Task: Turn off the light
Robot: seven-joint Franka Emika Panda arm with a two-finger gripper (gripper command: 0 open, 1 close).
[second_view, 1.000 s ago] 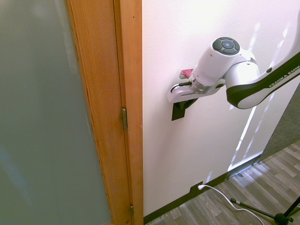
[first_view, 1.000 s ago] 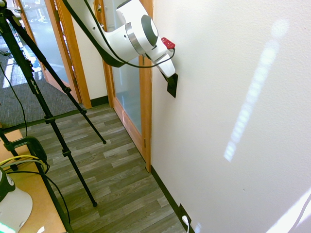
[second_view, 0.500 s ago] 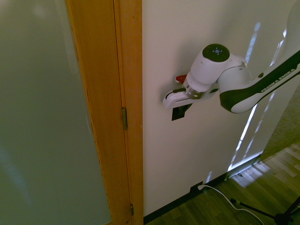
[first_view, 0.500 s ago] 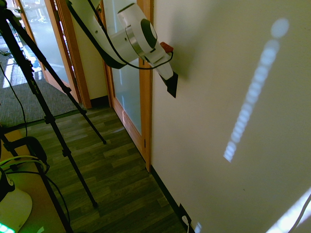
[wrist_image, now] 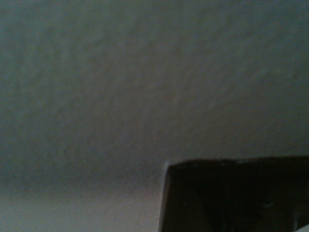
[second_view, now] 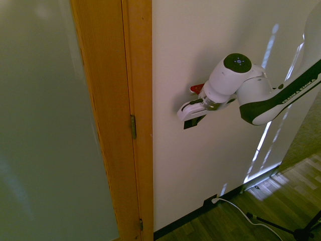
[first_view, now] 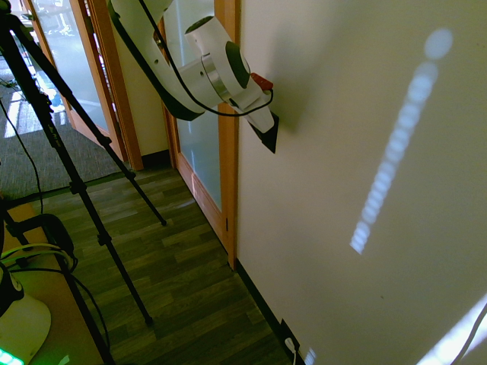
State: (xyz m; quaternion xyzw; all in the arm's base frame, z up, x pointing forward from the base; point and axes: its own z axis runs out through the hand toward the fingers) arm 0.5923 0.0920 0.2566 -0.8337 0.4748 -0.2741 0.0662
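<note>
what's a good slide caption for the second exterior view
White arm's gripper pressed against the black wall switch beside the wooden door frame, room dim.

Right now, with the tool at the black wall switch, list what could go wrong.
1. The tool is pressed at the switch plate at a slant; pushing further could scrape the plate or the wall.
2. The plate is largely hidden behind the hand, so contact is hard to confirm.
3. The wooden door frame is close beside; a sideways slip could hit it.

White arm (second_view: 261, 93) with black trim, round dark-capped wrist joint, small red tab, trailing black cable
</note>
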